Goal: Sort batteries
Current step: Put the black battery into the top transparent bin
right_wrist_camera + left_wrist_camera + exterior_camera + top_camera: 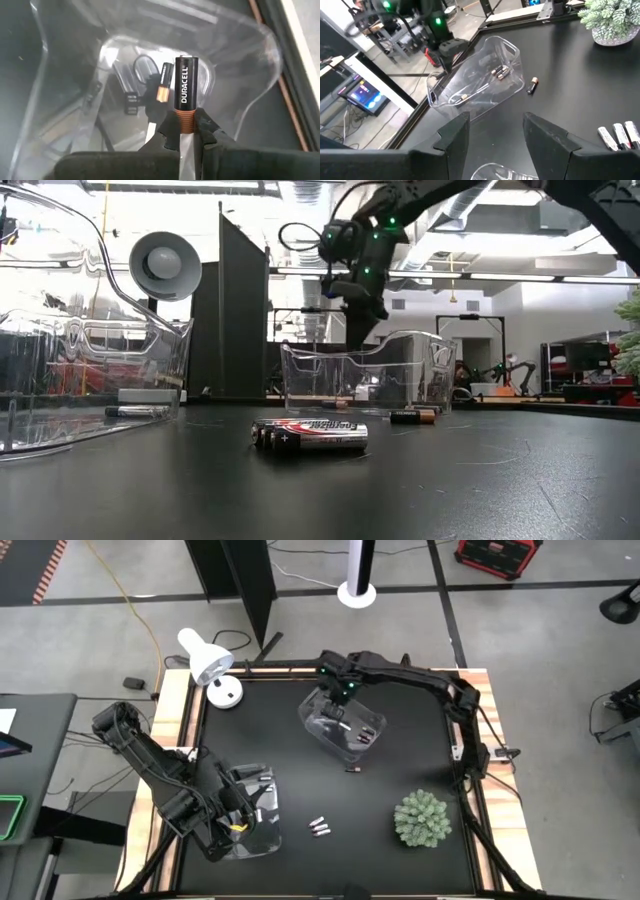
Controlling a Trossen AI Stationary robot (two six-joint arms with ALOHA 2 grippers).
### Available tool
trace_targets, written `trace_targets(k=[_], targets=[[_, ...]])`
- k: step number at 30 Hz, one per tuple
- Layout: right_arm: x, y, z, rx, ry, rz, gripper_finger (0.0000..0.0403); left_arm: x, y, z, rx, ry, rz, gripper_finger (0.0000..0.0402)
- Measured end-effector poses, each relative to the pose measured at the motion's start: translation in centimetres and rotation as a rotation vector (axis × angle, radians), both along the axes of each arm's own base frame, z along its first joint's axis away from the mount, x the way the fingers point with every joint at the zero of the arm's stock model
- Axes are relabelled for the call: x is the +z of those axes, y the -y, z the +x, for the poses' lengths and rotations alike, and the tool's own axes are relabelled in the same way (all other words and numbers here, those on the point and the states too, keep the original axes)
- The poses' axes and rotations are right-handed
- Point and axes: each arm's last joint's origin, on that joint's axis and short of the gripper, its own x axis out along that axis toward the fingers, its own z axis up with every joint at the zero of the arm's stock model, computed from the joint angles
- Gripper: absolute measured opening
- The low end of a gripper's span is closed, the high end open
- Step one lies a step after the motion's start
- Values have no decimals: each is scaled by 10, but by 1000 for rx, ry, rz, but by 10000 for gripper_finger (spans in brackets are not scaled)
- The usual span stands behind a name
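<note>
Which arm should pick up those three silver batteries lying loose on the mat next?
Left. Its open gripper hovers over the front-left bin; the right gripper is holding a Duracell battery over the far bin.

Two clear plastic bins sit on the black table point(420, 740): one bin point(342, 725) near the far edge and another bin point(255, 815) near the front-left corner. Three silvery batteries point(320, 829) lie side by side near the front edge, and one dark battery point(354, 769) lies alone mid-table. One more dark Duracell battery point(185, 95) is held upright over the far bin; those inside cannot be counted reliably.
</note>
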Motion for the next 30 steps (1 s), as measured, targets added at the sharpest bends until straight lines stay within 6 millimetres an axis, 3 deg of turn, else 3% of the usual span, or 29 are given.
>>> trace_targets(k=[14,19,30], targets=[[-64,4,17,-71,-107,76,14,0,0,0,0,2,-2,177],[-66,6,19,-78,-95,67,20,0,0,0,0,1,-1,177],[-65,10,20,-85,-67,55,78,0,0,0,0,1,-2,177]])
